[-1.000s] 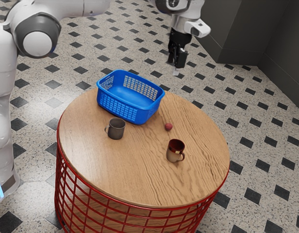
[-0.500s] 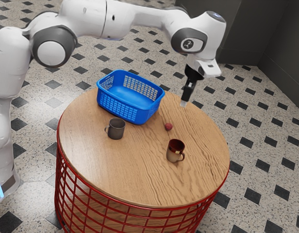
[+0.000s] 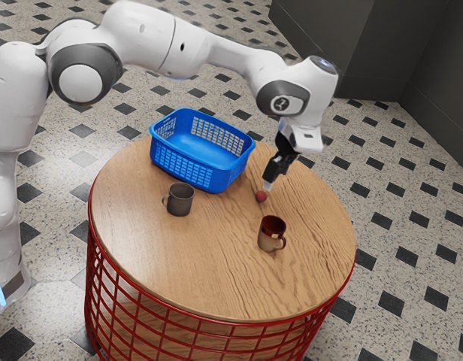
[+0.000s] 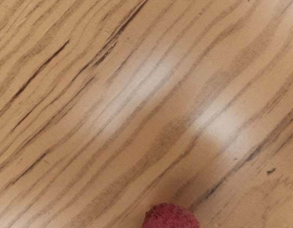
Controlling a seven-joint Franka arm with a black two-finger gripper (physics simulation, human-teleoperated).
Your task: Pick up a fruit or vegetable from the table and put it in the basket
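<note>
Your black gripper [image 3: 268,185] hangs right by the small, round red fruit [image 3: 261,197] on the round wooden table [image 3: 209,263], released or clenched I can't tell; if you descend off-centre, the fruit could roll away

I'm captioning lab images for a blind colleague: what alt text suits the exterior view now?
A white robot arm lowers its black end effector close to a small, round red fruit on a round wooden table with a red wire base. Also on it are a blue plastic basket, a gray mug and a red-and-tan mug.
</note>
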